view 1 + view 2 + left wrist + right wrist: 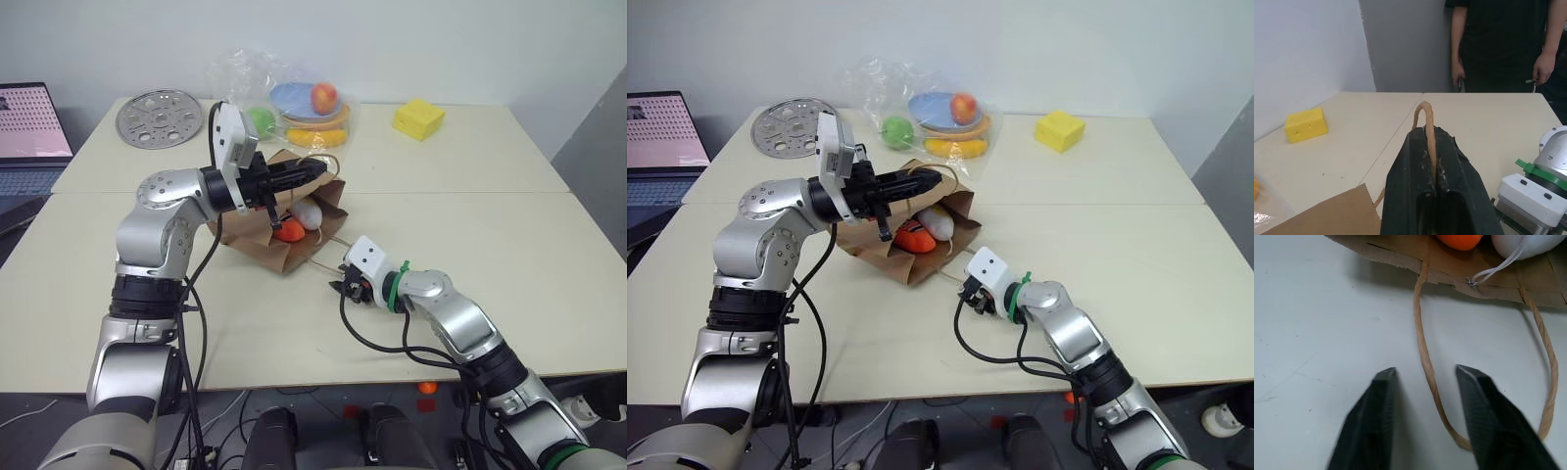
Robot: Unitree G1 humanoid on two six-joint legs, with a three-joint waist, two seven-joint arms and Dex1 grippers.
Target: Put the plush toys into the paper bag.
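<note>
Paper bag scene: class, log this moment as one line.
left fingers: shut on bag handle | right gripper: open, over lower handle | carrot, white toy: inside paper bag

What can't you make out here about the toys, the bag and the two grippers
- Carrot toy: face and green top hidden by the paper bag wall, eye views.
- White toy: yellow patch barely visible; cut off by the frame's edge in the right wrist view.
- Left gripper: shut on the upper handle.
- Right gripper: fingers apart beside the lower handle; contact unclear.

plush toys [926,230] in paper bag [872,235], bag on table [1176,255]
</note>
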